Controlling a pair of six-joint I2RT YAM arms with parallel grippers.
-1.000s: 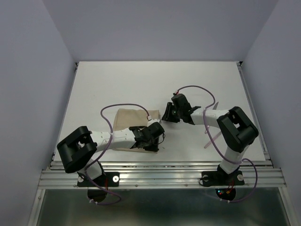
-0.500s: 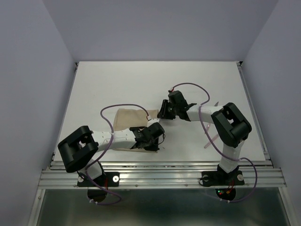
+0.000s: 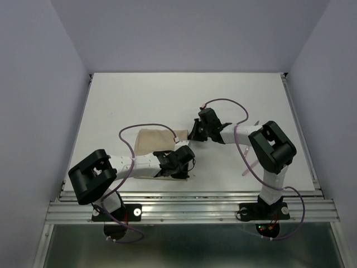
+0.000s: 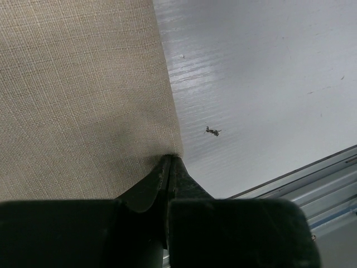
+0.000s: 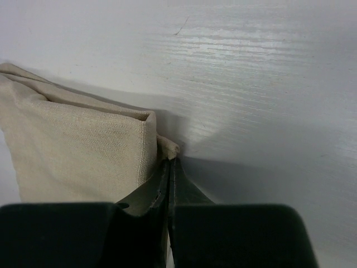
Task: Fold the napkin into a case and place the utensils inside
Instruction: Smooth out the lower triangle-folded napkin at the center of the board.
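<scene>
The jaws of the left arm (image 3: pixel 139 162) are pressed together on the near right corner of the napkin (image 4: pixel 83 100), with the cloth edge running in between them. The jaws of the right arm (image 3: pixel 234 134) are likewise closed, pinching the far right corner of the napkin, where the right wrist view shows at least two stacked layers of cloth. The napkin lies flat on the surface (image 3: pixel 167 95), left of centre, between the two wrists. From above it reads as a roughly square folded panel, not a narrow oblong. Judged from the layered edges, at least one fold is complete, but the case is not yet formed. The utensils (image 3: pixel 246 169) lie on the surface at the right, beside the right arm and well apart from the napkin. One pinkish piece is plainly visible and the other is too hidden to confirm. Neither is inside the cloth. The remaining work appears to be the further folds that narrow the panel into a pouch, then picking up and inserting both utensils.
</scene>
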